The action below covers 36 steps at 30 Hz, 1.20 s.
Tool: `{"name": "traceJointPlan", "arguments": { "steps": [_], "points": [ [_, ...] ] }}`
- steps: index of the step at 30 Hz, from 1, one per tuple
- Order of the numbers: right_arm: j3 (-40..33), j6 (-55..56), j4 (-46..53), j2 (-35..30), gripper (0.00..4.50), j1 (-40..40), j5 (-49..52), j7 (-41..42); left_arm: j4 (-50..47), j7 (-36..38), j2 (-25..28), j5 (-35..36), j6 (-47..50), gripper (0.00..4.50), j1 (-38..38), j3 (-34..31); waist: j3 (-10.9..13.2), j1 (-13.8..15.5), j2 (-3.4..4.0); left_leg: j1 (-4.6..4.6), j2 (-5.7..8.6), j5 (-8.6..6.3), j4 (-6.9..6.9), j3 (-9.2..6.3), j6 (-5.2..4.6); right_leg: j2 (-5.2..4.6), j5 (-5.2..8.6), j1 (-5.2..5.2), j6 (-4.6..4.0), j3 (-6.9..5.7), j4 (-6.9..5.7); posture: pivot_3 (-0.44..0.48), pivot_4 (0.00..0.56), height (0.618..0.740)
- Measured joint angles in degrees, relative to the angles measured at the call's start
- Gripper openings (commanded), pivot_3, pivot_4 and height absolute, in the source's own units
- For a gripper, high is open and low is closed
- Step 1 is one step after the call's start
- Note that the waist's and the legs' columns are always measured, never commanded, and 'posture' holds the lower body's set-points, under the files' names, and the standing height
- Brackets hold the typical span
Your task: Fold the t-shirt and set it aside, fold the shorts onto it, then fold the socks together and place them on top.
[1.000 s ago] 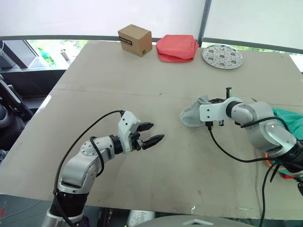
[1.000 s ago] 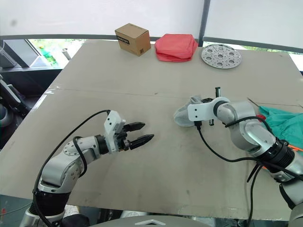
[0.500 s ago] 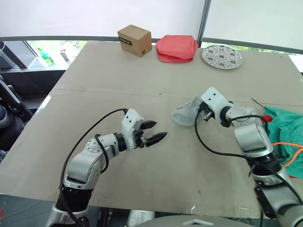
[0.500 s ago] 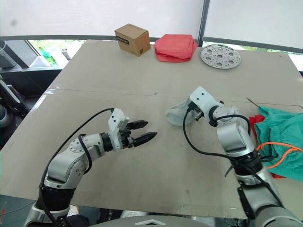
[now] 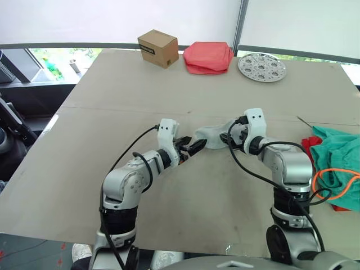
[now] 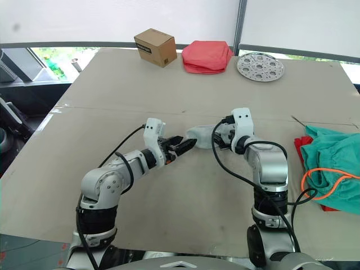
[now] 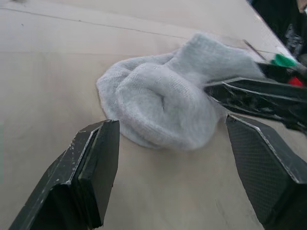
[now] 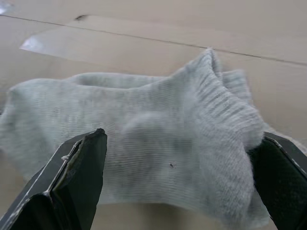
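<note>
Grey socks (image 5: 211, 136) now dragged to mid-table (image 5: 112, 101) between left gripper (image 5: 191, 149), newly arrived, jaws wide and empty, and right gripper (image 5: 226, 139), jaws spread around them; sock fold apparently next.

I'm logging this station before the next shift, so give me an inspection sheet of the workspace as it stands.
Surface: tan table, bare in front.
Job's things: grey socks lie mid-table between the grippers; teal shorts bunched at the right edge over a red t-shirt.
Clutter: cardboard box, folded coral cloth stack and perforated metal disc along the far edge.
Grippers: left gripper open at the socks; right gripper open around them.
Cables: black cables loop along both arms.
Surroundings: windows behind the table.
</note>
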State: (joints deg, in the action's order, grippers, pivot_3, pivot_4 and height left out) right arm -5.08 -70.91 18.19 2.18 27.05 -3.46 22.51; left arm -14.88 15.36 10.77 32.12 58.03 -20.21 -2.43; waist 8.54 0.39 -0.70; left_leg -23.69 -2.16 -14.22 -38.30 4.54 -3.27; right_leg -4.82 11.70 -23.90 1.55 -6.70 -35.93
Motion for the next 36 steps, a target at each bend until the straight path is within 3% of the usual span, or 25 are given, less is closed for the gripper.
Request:
{"name": "traceJointPlan", "arguments": {
  "steps": [5, 10, 13, 17, 20, 23, 30, 36],
  "points": [
    [1.00, 0.22, 1.57, 0.77, 4.41, -2.02, 1.31, -3.84, 5.67, -4.44, -3.11, -2.46, 0.60, 3.77, -4.54, 0.39, 0.00, 0.33, -0.01, 0.00, 0.02, -0.01, -0.03, 0.02, -0.02, -0.04, 0.05, 0.01, 0.09, 0.04, 0.02, 0.000, 0.150, 0.740],
    [2.10, 5.11, 6.80, -6.45, 4.41, -6.01, 2.28, -3.82, 10.97, -3.47, -4.03, -4.63, -1.58, 3.77, -8.10, 2.56, -0.03, 0.60, 0.03, 0.00, 0.07, -0.10, -0.03, -0.02, -0.18, -0.08, 0.09, 0.06, 0.14, 0.01, 0.03, 0.000, 0.150, 0.740],
    [3.70, 9.71, 12.38, -13.55, 4.50, -10.83, 3.04, -1.49, 14.00, -2.37, -3.82, -7.30, -4.26, 2.55, -9.26, 4.55, -0.10, 0.53, 0.11, 0.05, 0.08, -0.14, -0.03, -0.07, -0.22, -0.09, 0.13, 0.12, 0.19, -0.03, 0.04, 0.000, 0.150, 0.740],
    [3.54, 14.33, 19.48, -15.13, 4.50, -16.68, 7.77, 1.97, 18.37, -0.97, -3.35, -10.73, -7.98, 0.88, -10.63, 5.58, -0.25, 0.53, 0.26, 0.09, 0.04, -0.15, -0.02, -0.15, -0.25, -0.06, 0.16, 0.17, 0.22, -0.10, 0.05, 0.000, 0.150, 0.740],
    [3.84, 21.05, 22.88, -17.86, 4.50, -21.99, 10.98, 5.64, 21.03, 1.27, -3.50, -11.50, -10.86, 0.11, -11.16, 5.70, -0.28, 0.77, 0.21, 0.02, 0.08, -0.17, -0.07, -0.22, -0.28, -0.16, 0.29, 0.21, 0.03, -0.17, 0.14, 0.000, 0.150, 0.740],
    [3.97, 23.77, 23.45, -18.56, 4.50, -24.26, 12.82, 7.34, 22.17, 4.34, -1.91, -11.57, -12.32, 0.11, -11.59, 5.41, -0.26, 0.59, 0.20, 0.02, 0.08, -0.16, -0.08, -0.21, -0.28, -0.16, 0.28, 0.20, 0.03, -0.16, 0.13, 0.000, 0.150, 0.740],
    [4.80, 30.58, 22.09, -22.69, 4.50, -25.77, 13.23, 8.27, 25.77, 19.91, 14.03, -14.95, -19.89, 0.11, -15.39, 7.33, -0.19, 0.28, 0.16, -0.04, -0.03, -0.16, 0.07, -0.22, -0.26, -0.01, 0.28, 0.01, 0.00, -0.18, 0.12, 0.000, 0.150, 0.740],
    [6.93, 32.89, 18.75, -22.14, 4.50, -23.84, 13.99, 7.48, 36.76, 25.66, 25.93, -28.39, -37.97, 0.11, -21.85, 14.38, -0.05, 0.46, 0.02, -0.08, 0.02, -0.17, 0.05, -0.19, -0.26, -0.11, 0.30, 0.00, -0.03, -0.19, 0.17, 0.000, 0.150, 0.740]
  ]
}}
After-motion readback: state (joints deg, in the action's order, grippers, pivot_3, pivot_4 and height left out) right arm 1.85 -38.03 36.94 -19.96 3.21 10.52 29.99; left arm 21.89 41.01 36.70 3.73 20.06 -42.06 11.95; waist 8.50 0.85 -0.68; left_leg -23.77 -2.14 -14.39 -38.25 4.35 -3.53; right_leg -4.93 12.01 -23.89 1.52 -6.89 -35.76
